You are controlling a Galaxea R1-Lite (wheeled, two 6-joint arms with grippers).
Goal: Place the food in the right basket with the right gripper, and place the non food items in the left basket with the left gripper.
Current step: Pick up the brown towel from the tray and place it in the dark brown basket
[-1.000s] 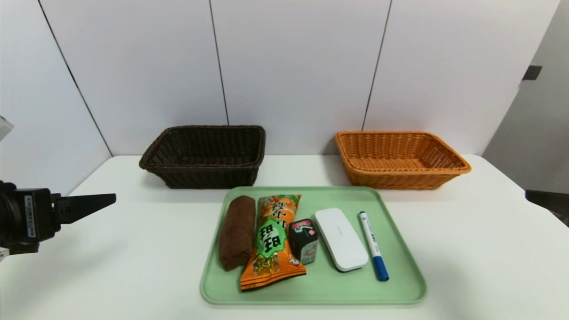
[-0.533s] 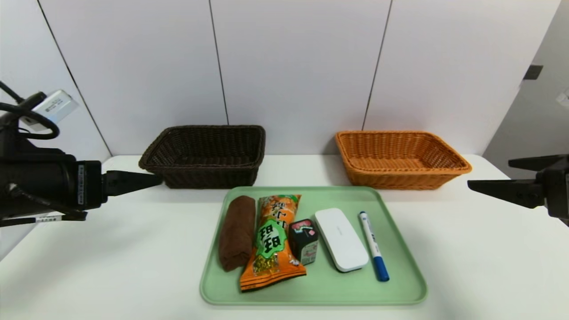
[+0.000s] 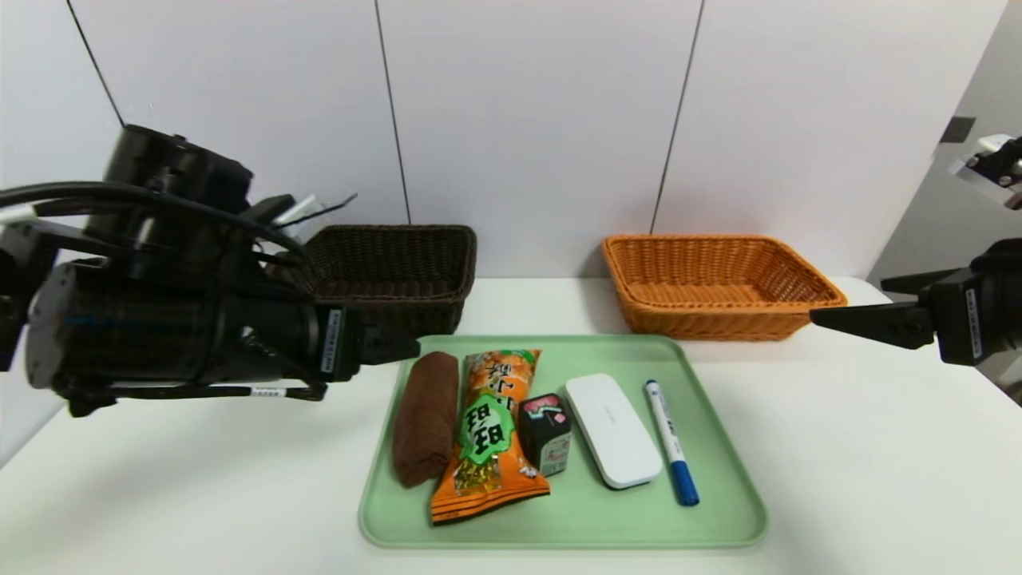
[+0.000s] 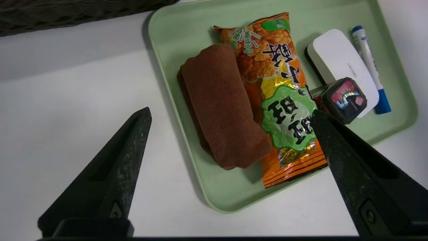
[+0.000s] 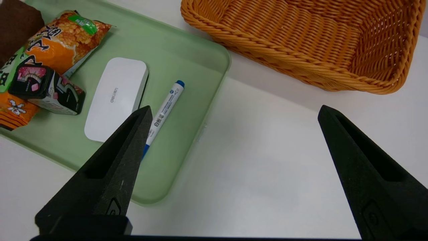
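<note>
A green tray (image 3: 711, 447) holds a rolled brown towel (image 3: 425, 415), an orange snack bag (image 3: 489, 431), a small dark box (image 3: 545, 431), a white case (image 3: 612, 430) and a blue-capped marker (image 3: 669, 439). My left gripper (image 3: 403, 348) hangs open above the tray's far left corner; in the left wrist view its gripper (image 4: 230, 112) spans the towel (image 4: 224, 107) and snack bag (image 4: 284, 110) from above, holding nothing. My right gripper (image 3: 850, 303) is open and empty over the table to the right of the tray, beside the orange basket (image 3: 718, 279).
The dark brown basket (image 3: 399, 271) stands at the back left, partly behind my left arm. Both baskets are empty. Bare white table (image 5: 267, 160) lies between the tray's right edge and the orange basket (image 5: 301, 40). A wall runs close behind the baskets.
Both arms have come in from the sides: the left one sank and swung right to the tray's far left corner, and the right one entered view and moved left. Both stayed open.
</note>
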